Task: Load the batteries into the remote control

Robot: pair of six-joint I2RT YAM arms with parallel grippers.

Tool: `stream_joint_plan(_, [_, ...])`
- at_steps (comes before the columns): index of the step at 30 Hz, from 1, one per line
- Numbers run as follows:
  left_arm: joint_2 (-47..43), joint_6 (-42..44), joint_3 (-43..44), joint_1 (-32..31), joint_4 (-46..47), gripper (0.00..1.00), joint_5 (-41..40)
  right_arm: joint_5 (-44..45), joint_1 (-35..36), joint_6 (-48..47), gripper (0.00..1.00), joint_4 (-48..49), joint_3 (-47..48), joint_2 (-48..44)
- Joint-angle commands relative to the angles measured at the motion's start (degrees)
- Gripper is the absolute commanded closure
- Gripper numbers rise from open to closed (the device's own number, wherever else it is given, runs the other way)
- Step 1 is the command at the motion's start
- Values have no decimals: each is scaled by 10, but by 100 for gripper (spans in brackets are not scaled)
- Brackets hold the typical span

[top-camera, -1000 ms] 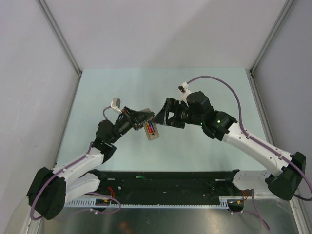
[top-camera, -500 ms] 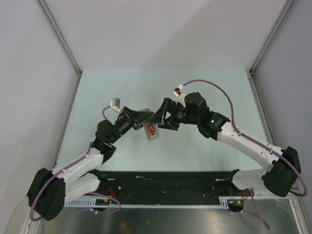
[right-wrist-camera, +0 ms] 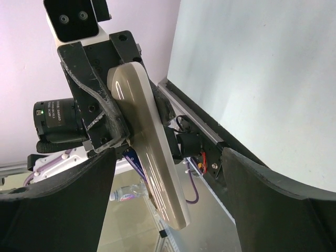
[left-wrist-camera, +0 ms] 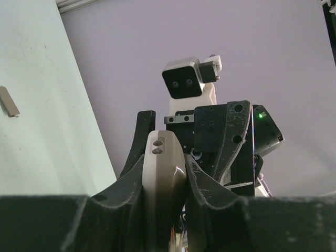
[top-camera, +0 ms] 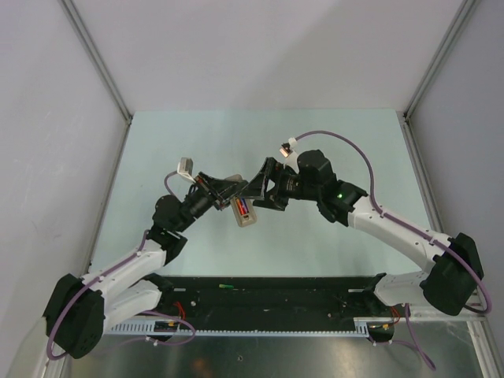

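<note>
The remote control [top-camera: 241,209] is held above the table, tilted, with my left gripper [top-camera: 229,197] shut on its upper part. Its back compartment faces up and shows a red and a dark blue battery [top-camera: 245,208]. In the left wrist view the remote [left-wrist-camera: 163,173] stands edge-on, clamped between my fingers [left-wrist-camera: 128,184]. My right gripper [top-camera: 255,195] is open right beside the remote. In the right wrist view the pale remote [right-wrist-camera: 149,157] hangs between my wide-apart fingers [right-wrist-camera: 58,205] without touching them, and a dark blue battery edge [right-wrist-camera: 133,160] shows behind it.
A small flat grey cover piece [left-wrist-camera: 9,101] lies on the pale green table [top-camera: 331,134]. A black rail [top-camera: 276,295] with the arm bases runs along the near edge. Grey walls stand close on the left, right and back.
My right arm has swung left, bringing its gripper up against the remote, and its jaws have narrowed a little. The left gripper and the remote have stayed in place.
</note>
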Motion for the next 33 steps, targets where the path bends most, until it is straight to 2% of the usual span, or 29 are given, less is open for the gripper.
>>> stream_joint_plan(1, [-16, 9, 1, -2, 28, 100, 6, -10, -5, 14, 14, 29, -5, 2])
stream_joint_plan(20, [-26, 8, 3, -3, 28, 100, 1, -9, -5, 33, 17, 46, -27, 5])
stream_joint_plan(33, [-37, 0, 25, -2, 34, 100, -2, -18, -2, 50, 26, 80, -55, 3])
